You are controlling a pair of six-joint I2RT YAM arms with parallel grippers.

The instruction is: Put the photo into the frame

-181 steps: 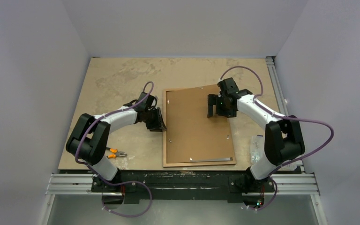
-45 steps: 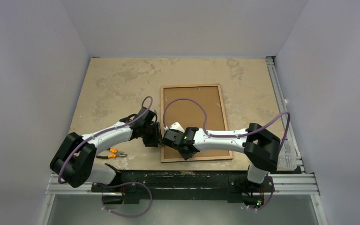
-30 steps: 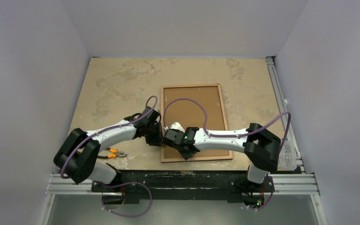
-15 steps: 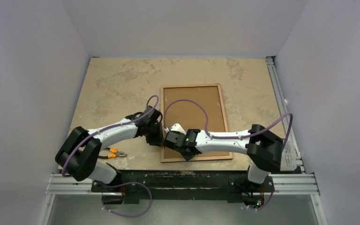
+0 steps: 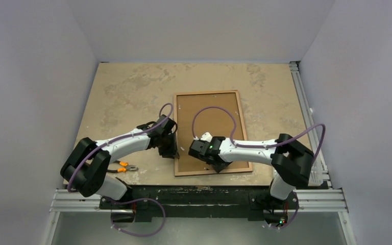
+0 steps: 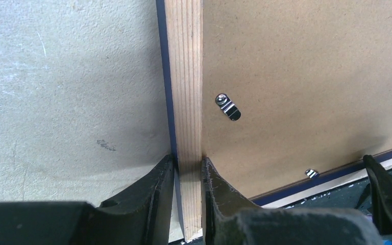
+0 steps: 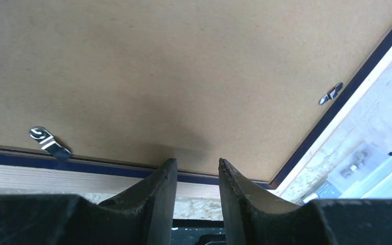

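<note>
The frame lies back up on the table, its wood-brown rails around a plain brown backing board. The photo is hidden. My left gripper is shut on the frame's left rail close to the near-left corner, one finger on each side of the wood. My right gripper hangs over the near rail, tips at the board's edge. It is open with nothing between its fingers. Small metal turn clips sit on the board.
Orange-handled pliers lie left of the frame by the left arm. A clear plastic box sits at the table's right edge, also in the right wrist view. The black mounting rail runs just below the frame's near edge.
My right gripper has slid rightwards along the near rail, away from the near-left corner, and its jaws have widened a little. The left gripper keeps its hold on the left rail.
</note>
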